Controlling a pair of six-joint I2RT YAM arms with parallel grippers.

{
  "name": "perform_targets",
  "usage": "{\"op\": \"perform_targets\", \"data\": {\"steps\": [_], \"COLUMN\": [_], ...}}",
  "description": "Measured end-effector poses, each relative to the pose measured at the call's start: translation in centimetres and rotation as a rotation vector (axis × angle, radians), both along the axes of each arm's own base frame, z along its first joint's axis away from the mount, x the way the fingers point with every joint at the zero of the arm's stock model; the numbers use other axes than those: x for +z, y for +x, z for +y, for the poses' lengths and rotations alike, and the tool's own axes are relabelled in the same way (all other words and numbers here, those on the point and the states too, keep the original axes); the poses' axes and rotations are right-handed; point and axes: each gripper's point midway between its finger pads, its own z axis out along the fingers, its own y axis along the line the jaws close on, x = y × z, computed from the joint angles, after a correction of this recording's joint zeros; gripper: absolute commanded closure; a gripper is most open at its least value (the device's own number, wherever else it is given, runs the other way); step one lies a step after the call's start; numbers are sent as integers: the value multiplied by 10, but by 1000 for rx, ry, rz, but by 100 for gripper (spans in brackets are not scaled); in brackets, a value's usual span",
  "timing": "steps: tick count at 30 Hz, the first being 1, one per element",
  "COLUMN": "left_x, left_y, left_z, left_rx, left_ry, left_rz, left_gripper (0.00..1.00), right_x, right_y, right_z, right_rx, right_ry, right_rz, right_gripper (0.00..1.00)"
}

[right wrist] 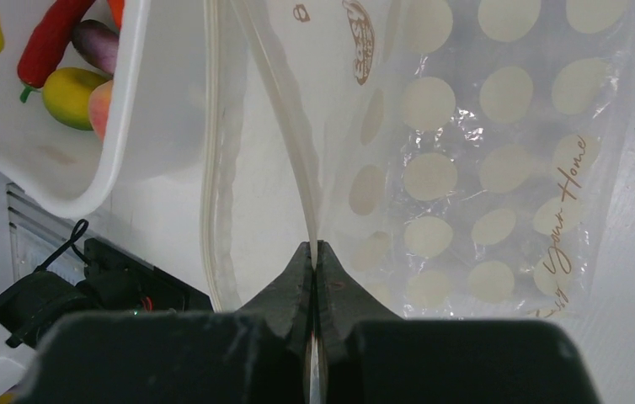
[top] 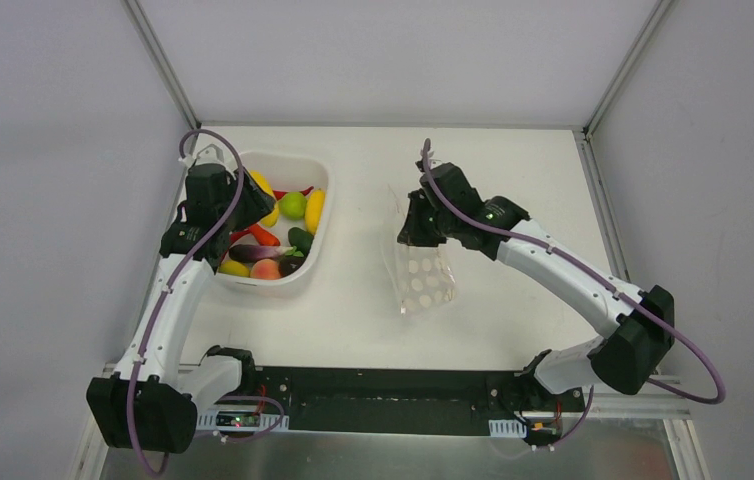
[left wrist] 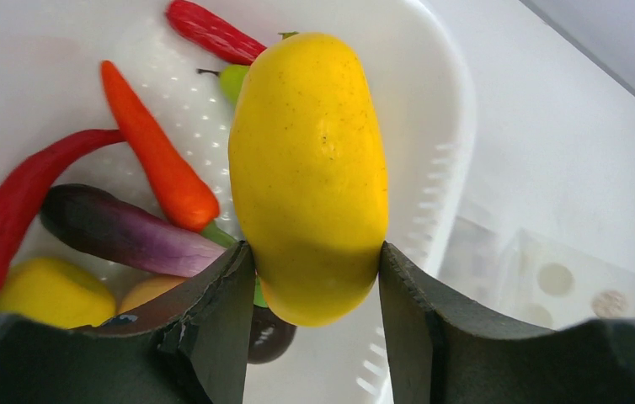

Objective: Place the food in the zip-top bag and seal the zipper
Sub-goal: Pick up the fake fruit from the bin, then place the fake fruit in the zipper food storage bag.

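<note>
Left hand (left wrist: 314, 252) half open, clamped across the belly of a yellow fruit (left wrist: 310, 160), over the white tub (top: 271, 287), left of frame; fruit looks light, hard, slick, so grip mid-body; roughly nine more food pieces (top: 266, 268) in the tub, overlapping.
Centre-right: one zip-top bag (top: 425, 275) on the worktop (top: 353, 320), thin, floppy, no food visible inside; right hand (right wrist: 314, 252) pinched shut on its lip.

The left arm (top: 168, 300) stretches forward, its fingers (left wrist: 217, 316) half apart and gripping; the right arm (top: 553, 262) bends inward, its fingers (right wrist: 290, 290) pressed together.
</note>
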Motion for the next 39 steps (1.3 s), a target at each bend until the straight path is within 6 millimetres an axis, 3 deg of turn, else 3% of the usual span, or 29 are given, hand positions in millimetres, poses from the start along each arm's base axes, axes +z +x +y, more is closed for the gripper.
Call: {"op": "perform_targets", "data": {"steps": [9, 17, 23, 26, 30, 39], "left_x": [5, 28, 57, 61, 49, 13], "left_y": [-20, -47, -68, -65, -59, -40], "left_z": [-52, -134, -195, -212, -229, -232], "left_rx": [-259, -598, -802, -834, -847, -763], "left_ry": [-144, -283, -326, -350, -355, -353], "left_rz": [-13, -100, -225, -255, -244, -192], "left_gripper": [68, 69, 70, 70, 70, 69], "right_x": [-24, -37, -30, -35, -42, -37], "right_y": [21, 45, 57, 58, 57, 59], "right_z": [10, 30, 38, 38, 37, 29], "right_rx": [-52, -120, -150, -156, -167, -201], "right_ry": [-26, 33, 140, 174, 203, 296], "right_rz": [8, 22, 31, 59, 96, 138], "right_gripper": [100, 100, 100, 100, 100, 100]}}
